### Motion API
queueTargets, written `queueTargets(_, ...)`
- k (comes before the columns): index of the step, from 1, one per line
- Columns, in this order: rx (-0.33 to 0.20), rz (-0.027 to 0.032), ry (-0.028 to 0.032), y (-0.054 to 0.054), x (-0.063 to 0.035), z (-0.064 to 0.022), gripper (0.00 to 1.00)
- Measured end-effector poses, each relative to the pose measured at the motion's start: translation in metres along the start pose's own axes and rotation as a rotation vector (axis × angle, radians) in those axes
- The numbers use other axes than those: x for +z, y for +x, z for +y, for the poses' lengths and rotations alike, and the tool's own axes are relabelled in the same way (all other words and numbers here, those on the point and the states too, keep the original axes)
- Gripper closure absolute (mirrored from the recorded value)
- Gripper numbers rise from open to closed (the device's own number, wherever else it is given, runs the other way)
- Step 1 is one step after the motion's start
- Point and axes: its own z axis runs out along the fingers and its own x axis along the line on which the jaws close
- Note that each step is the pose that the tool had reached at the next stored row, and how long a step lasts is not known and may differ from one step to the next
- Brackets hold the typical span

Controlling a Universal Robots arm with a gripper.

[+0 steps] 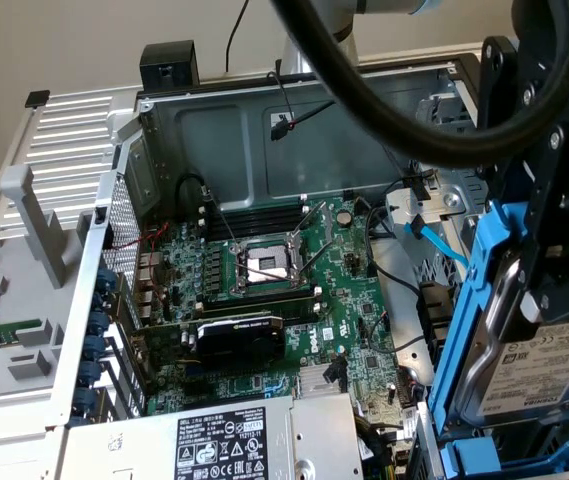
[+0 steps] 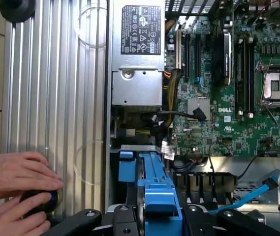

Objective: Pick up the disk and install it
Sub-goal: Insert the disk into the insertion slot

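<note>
pincer (image 2: 158, 221) partly closed, clamping the disk (image 1: 542, 372) by its blue carrier sides so it hangs clear above the open case (image 1: 224, 130).

One disk (image 1: 544, 372), one end effector (image 2: 159, 219), two hands (image 2: 16, 169), one motherboard (image 1: 354, 300), one power supply (image 1: 224, 440)

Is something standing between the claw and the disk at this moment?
Nothing visible does. The claw is closed on the disk, with one finger on either side of its blue carrier, and holds it roughly upright at the exterior view's right, beside the open computer case.
</note>
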Motion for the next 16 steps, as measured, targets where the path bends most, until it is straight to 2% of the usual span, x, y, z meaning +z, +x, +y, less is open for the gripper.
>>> queueTargets(6, 0.000, -0.0010, 0.0018, 0.0000, 0.0000, 0.0000, 0.63)
queueTargets(10, 0.000, -0.0071, 0.0049, 0.0000, 0.0005, 0.0000, 0.63)
queueTargets(16, 0.000, -0.0075, 0.0066, 0.0000, 0.0017, 0.0000, 0.63)
